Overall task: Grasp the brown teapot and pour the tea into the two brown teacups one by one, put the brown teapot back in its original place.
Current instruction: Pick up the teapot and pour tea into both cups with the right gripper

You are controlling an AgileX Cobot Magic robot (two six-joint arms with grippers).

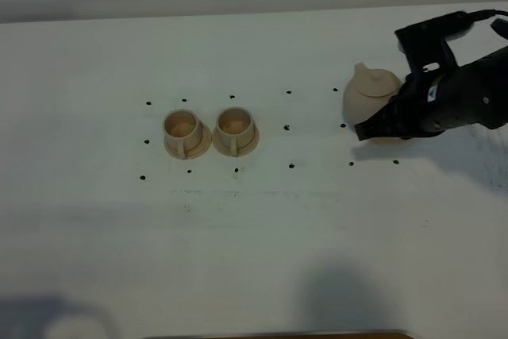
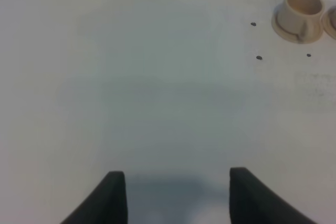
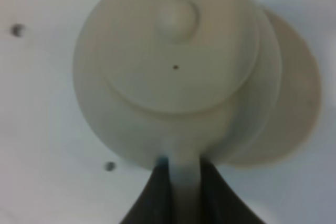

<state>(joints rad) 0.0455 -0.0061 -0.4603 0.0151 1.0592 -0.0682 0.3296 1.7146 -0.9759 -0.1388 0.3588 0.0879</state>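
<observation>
The brown teapot [image 1: 370, 93] is at the right of the white table, lid on, its spout toward the cups. My right gripper [image 1: 375, 126] is shut on its loop handle; in the right wrist view the two dark fingers [image 3: 157, 192] pinch the handle of the teapot [image 3: 173, 72]. The wide saucer [image 3: 296, 93] shows partly from under the pot, offset to one side. The two brown teacups [image 1: 182, 126] [image 1: 235, 123] stand side by side on their small saucers left of centre. My left gripper [image 2: 177, 192] is open and empty over bare table, and one teacup [image 2: 301, 10] lies far ahead of it.
Small black dots [image 1: 289, 166] mark the white table [image 1: 262, 244] around the cups and the teapot. The right arm [image 1: 468, 97] reaches in from the right edge. A dark strip lies along the table's front edge [image 1: 278, 335].
</observation>
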